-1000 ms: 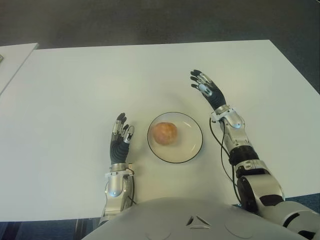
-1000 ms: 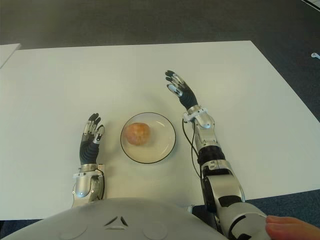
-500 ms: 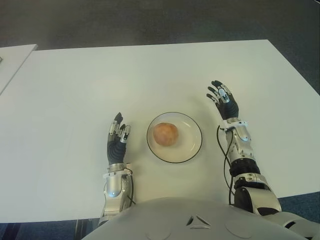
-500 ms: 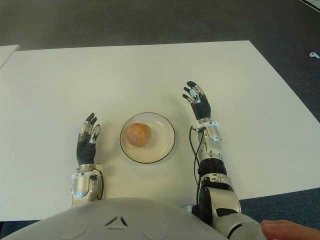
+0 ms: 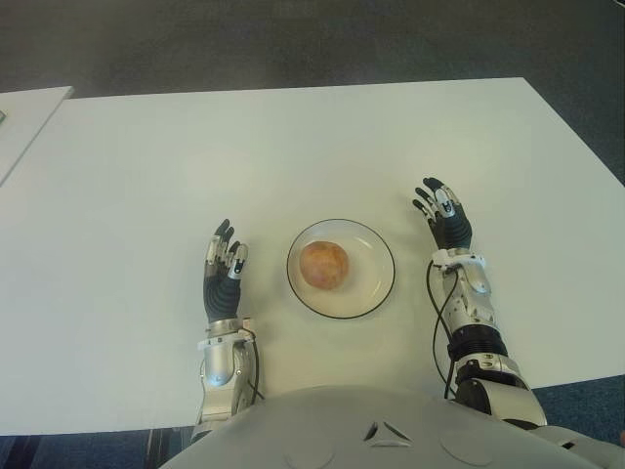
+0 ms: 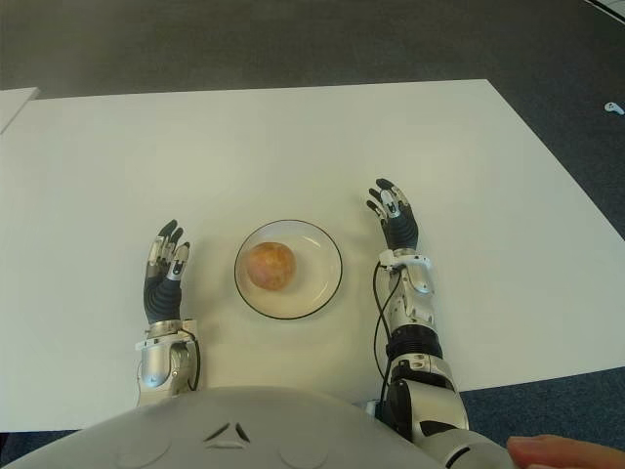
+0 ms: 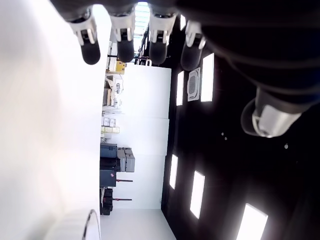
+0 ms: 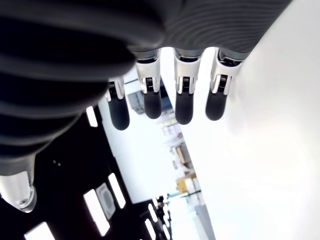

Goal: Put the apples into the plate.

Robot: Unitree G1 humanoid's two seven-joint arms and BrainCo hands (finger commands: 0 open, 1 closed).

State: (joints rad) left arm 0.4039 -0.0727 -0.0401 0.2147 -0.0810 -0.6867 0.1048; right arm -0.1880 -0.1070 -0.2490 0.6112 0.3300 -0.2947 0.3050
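Note:
One reddish-orange apple [image 5: 323, 263] lies in the white, dark-rimmed plate [image 5: 376, 291] at the near middle of the white table [image 5: 293, 147]. My left hand [image 5: 223, 262] shows just left of the plate, fingers straight and spread, holding nothing. My right hand [image 5: 442, 211] shows just right of the plate, fingers also extended and empty. Both wrist views show straight fingertips [image 7: 124, 49] [image 8: 183, 106] with nothing between them. No other apple is in view.
The table's near edge runs close to my body. A second pale surface [image 5: 24, 112] stands at the far left. A person's fingertip [image 6: 547, 454] shows at the bottom right corner in the right eye view. Dark floor lies beyond the table.
My right hand has drawn back from the far side of the plate toward me and now sits beside the plate. My left hand slid slightly to the left. The apple has not moved.

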